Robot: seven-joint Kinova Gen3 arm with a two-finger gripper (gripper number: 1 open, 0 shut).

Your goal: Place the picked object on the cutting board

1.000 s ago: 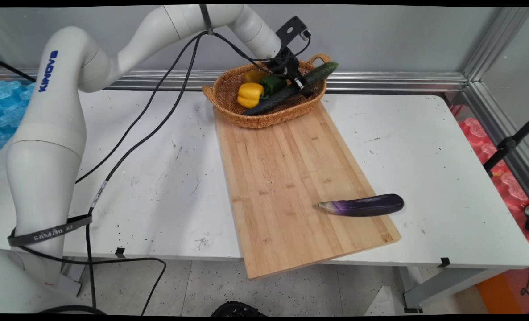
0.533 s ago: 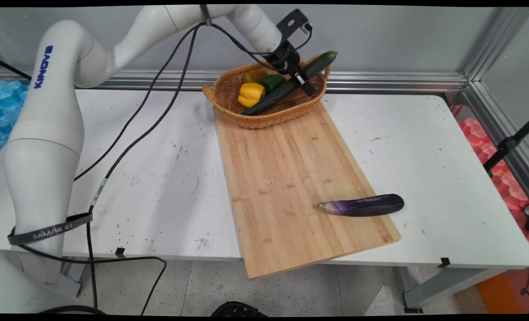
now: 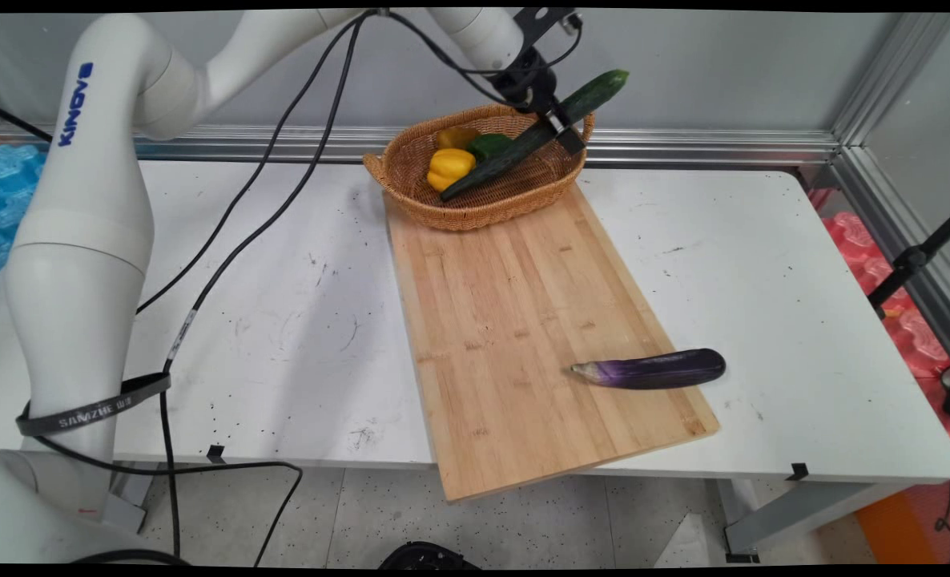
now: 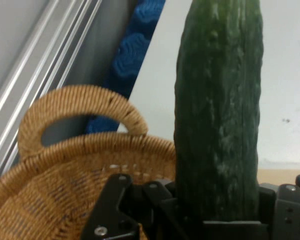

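Yellow peppers: two yellow bell peppers point(image 3: 449, 167) sit in the left half of the wicker basket point(image 3: 411, 172); one is in plain view, the other half hidden behind it near the far rim.
Green pepper: a green bell pepper point(image 3: 488, 146) lies just right of them, against the cucumber's shaft.
Cucumber: the cucumber point(image 3: 535, 135) slants from low left inside the basket to high right, past the rim by the right handle; you cannot tell whether its lower tip touches the weave.
Gripper: your gripper point(image 3: 557, 132) is clamped across the cucumber's upper part; the hand view shows the cucumber point(image 4: 219, 110) seated between the fingers point(image 4: 286, 207), with the basket handle point(image 4: 80, 112) alongside.
Handling: you hold it off centre, so expect the long lower end to sag or swing. Keep the motion slow and lift the low tip clear of the peppers and the rim before any sideways travel.
Board: the wooden cutting board point(image 3: 515, 320) runs from the basket toward the table's point(image 3: 803, 264) near edge.
Eggplant: an eggplant point(image 3: 651, 369) lies across the board's right edge, well apart from the basket.
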